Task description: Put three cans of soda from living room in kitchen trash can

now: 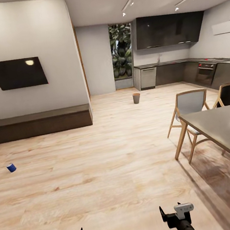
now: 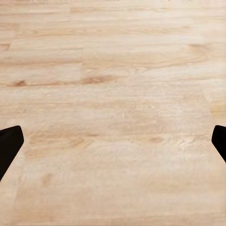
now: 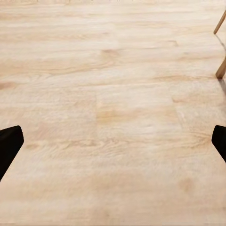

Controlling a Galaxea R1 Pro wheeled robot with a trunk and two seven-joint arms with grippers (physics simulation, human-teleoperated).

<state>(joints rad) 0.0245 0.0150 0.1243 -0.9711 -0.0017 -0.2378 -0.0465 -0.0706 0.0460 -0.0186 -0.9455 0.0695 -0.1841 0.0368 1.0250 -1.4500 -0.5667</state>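
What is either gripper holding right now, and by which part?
Nothing. The left gripper and right gripper have jaws spread over bare floor.

Both arms low and forward, left pincer (image 2: 113,141) and right pincer (image 3: 113,141) spread wide, empty.

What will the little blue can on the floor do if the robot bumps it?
The blue can looks upright on the smooth wood floor, so it would probably tip over or slide. It is small, so it is likely light and easy to knock. Its round, shiny sides may slip between the fingers unless squeezed squarely.
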